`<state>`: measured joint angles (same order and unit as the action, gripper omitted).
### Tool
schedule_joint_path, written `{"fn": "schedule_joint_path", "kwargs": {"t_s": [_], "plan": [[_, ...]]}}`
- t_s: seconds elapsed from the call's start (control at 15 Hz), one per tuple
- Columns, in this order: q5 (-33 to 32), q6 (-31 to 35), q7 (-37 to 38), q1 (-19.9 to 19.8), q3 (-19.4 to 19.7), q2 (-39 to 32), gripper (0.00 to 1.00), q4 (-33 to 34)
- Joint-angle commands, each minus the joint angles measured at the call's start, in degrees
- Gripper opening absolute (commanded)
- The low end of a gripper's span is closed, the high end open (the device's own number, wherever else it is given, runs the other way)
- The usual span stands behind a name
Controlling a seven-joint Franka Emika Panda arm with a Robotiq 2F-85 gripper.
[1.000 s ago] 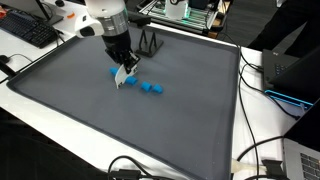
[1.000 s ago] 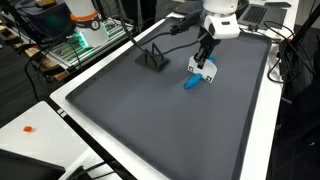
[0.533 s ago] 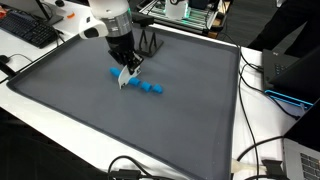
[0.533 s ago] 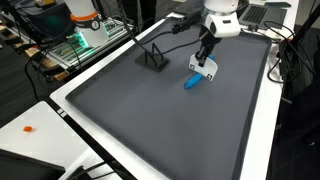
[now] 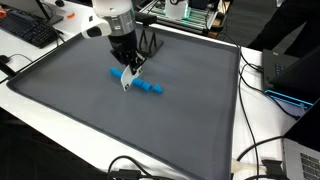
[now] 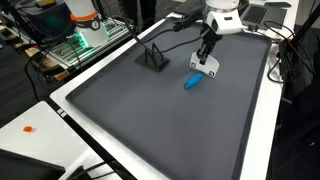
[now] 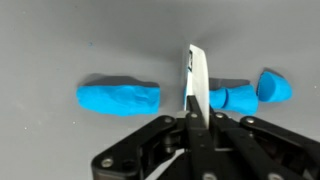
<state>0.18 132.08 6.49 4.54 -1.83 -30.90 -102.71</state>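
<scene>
My gripper (image 5: 128, 66) (image 6: 206, 55) is shut on a thin white blade (image 7: 197, 78) that points down at the grey mat (image 5: 90, 120). The blade (image 5: 126, 80) (image 6: 207, 68) stands edge-on across a row of blue dough-like pieces. In the wrist view a long blue piece (image 7: 118, 97) lies left of the blade, and three shorter blue chunks (image 7: 236, 97) (image 7: 273, 86) lie right of it. In both exterior views the blue pieces (image 5: 150, 88) (image 6: 191, 82) lie on the mat beside the blade. I cannot tell whether the tip touches the mat.
A black wire stand (image 5: 150, 42) (image 6: 153, 57) sits at the mat's far side. A keyboard (image 5: 30, 30), cables (image 5: 255, 150) and a laptop (image 5: 300, 160) lie on the white table around the mat. A small orange item (image 6: 28, 128) rests off the mat.
The gripper with the blade has shifted a little along the row of blue pieces, toward the shorter chunks. The blue piece next to the blade has moved along the row, up to the next chunk.
</scene>
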Motion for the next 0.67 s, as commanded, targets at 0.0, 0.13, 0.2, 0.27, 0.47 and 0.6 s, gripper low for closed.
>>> {"fn": "schedule_joint_path", "kwargs": {"t_s": [0.0,0.13,0.2,0.27,0.47,0.6], "plan": [[-0.22,-0.29,-0.22,-0.11,0.49,2.60,0.01,-2.05],[-0.42,-0.32,-0.17,-0.18,0.78,3.40,0.01,-2.03],[-0.56,-0.31,-0.09,-0.19,0.97,3.76,0.01,-2.03],[-0.73,-0.32,-0.04,-0.24,1.21,4.12,0.01,-2.04],[-1.93,-0.52,0.40,-0.25,2.29,4.94,0.01,-1.94],[-2.25,-0.40,0.23,-0.58,2.78,5.14,0.01,-1.83]]}}
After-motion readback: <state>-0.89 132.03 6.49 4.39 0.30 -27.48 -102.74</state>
